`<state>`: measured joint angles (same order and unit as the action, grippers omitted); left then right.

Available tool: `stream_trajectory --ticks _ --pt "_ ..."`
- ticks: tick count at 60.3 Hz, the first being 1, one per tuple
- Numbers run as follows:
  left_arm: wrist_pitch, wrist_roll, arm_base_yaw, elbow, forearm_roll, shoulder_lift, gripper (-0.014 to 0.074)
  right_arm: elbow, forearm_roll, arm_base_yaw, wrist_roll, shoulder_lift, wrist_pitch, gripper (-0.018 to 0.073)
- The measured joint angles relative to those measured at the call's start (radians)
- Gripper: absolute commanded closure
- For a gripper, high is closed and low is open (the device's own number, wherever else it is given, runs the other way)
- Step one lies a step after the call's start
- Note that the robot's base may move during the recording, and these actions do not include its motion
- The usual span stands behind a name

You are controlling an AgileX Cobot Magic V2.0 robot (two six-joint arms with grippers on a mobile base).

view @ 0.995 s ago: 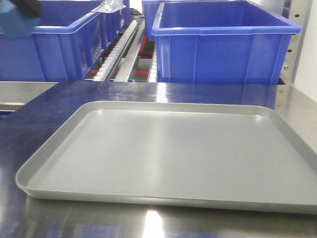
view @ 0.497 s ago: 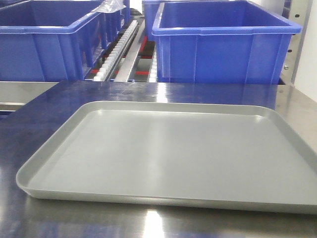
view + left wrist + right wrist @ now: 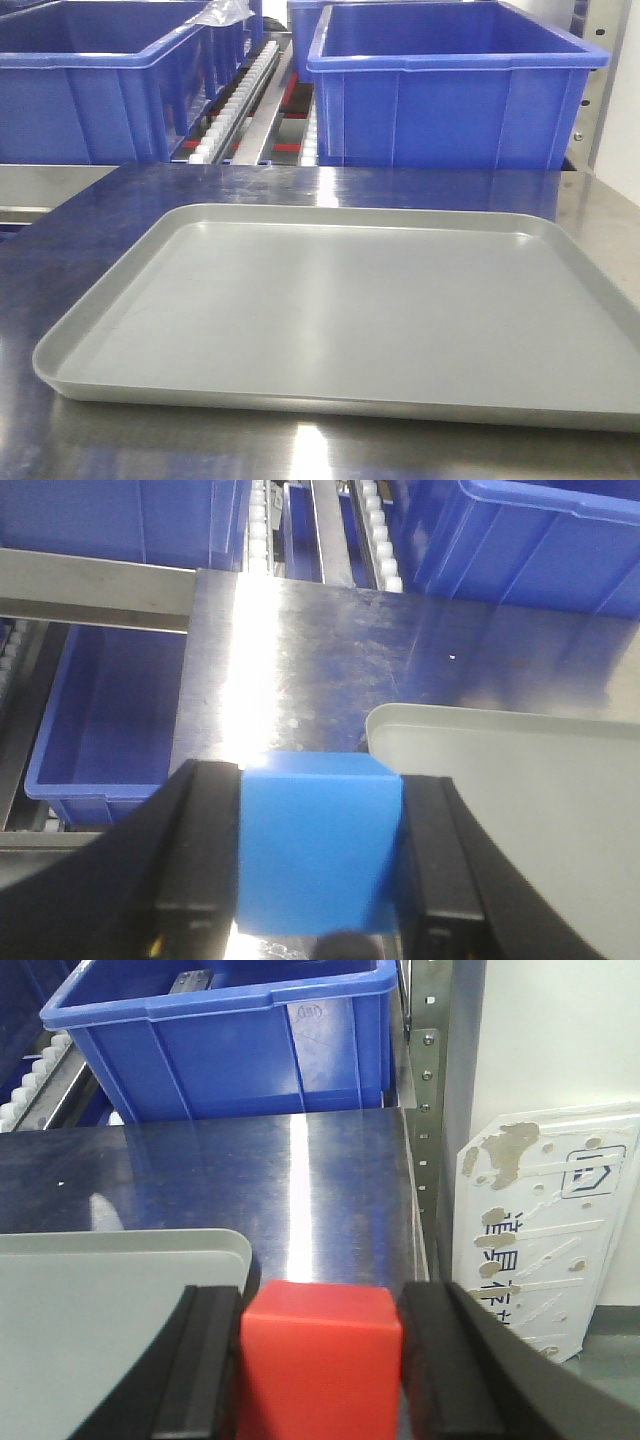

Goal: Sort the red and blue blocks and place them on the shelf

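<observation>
In the left wrist view my left gripper (image 3: 318, 850) is shut on the light blue block (image 3: 318, 835), held above the steel table beside the grey tray's left corner. In the right wrist view my right gripper (image 3: 320, 1360) is shut on the red block (image 3: 318, 1355), held above the table beside the tray's right corner. The shelf shows ahead, with its white roller tracks (image 3: 235, 100) and a silver rail (image 3: 90, 590). Neither gripper nor block shows in the front view.
An empty grey tray (image 3: 340, 305) lies on the steel table (image 3: 330, 185). Large dark-blue bins stand on the shelf: one at right (image 3: 450, 85), one at left (image 3: 95, 90), another on a lower level (image 3: 95, 720). A white worn sign (image 3: 540, 1220) leans at far right.
Two seconds ago the left gripper with the blue block showed at the front view's top left corner; it has since left that view. Nothing else has moved.
</observation>
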<state>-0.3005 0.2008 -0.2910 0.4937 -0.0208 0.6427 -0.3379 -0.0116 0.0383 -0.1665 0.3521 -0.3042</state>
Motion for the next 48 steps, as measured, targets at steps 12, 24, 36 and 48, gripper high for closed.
stream_trajectory --ticks 12,24,36,48 --pt "0.038 0.000 0.000 -0.049 0.002 -0.045 0.0475 0.000 0.000 0.000 0.000 0.000 0.000 0.0508" --pt "0.066 0.000 0.000 -0.078 0.002 -0.075 0.0475 0.000 0.000 0.000 0.000 0.000 0.000 0.0508" --pt "0.088 0.000 0.000 -0.078 0.002 -0.075 0.0475 0.000 0.000 0.000 0.000 0.000 0.000 0.0508" --pt "0.088 0.000 0.000 -0.078 0.002 -0.078 0.0475 0.000 0.000 0.000 0.000 0.000 0.000 0.0508"
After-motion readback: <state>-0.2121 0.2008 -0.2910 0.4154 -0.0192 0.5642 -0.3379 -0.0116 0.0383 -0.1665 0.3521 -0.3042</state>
